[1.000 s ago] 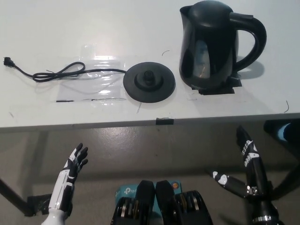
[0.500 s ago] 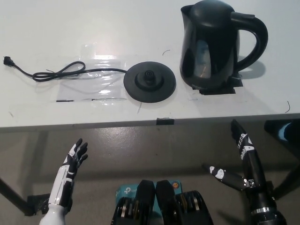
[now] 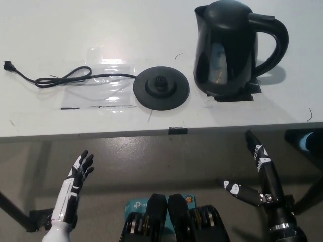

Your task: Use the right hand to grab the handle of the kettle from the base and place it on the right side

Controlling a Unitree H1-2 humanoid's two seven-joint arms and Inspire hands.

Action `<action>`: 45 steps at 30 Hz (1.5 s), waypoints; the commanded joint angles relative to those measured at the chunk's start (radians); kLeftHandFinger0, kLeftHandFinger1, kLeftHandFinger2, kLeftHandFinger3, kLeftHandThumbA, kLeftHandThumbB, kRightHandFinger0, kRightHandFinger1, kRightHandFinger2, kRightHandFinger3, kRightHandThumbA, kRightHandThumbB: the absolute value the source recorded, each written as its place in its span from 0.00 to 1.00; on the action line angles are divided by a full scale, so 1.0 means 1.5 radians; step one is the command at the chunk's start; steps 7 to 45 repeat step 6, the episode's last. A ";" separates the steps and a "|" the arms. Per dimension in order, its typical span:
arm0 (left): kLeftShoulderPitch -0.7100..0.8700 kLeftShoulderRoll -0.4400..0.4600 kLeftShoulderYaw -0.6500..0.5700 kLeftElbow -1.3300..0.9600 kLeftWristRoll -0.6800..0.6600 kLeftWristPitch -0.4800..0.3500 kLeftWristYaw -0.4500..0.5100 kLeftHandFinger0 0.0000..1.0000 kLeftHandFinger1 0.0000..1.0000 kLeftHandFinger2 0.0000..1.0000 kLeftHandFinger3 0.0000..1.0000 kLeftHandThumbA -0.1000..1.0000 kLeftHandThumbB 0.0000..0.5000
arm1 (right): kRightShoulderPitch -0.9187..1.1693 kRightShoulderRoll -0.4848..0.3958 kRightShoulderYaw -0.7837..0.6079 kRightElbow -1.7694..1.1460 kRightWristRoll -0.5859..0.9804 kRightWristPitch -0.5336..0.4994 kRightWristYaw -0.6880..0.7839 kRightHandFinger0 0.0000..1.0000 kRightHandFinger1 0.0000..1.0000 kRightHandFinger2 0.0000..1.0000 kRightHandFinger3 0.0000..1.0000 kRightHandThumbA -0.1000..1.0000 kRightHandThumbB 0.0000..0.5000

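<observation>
The kettle (image 3: 232,48) already stands off its base (image 3: 161,88) toward the table's (image 3: 60,30) right edge, while the black right hand (image 3: 258,174), fingers spread and empty, has barely drifted below the table's front edge, like the white left hand (image 3: 75,184).

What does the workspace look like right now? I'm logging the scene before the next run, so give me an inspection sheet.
Surface: white table, with clear tape patches left of the base.
Job's things: black kettle upright on the table to the right of the round base, off it, handle pointing right.
Clutter: black tape pieces under the kettle and at the table's front edge.
Hands: left hand open, below the table edge at lower left; right hand open, below the table edge at lower right. Neither touches anything.
Cables: black power cord runs left from the base, plug lying at the far left.
Surroundings: grey floor, table legs below.
</observation>
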 commanded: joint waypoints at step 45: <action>-0.013 0.005 0.006 -0.004 0.011 -0.024 0.010 1.00 1.00 1.00 1.00 1.00 1.00 | -0.021 -0.007 0.005 -0.002 -0.027 -0.020 0.006 1.00 1.00 1.00 1.00 1.00 0.47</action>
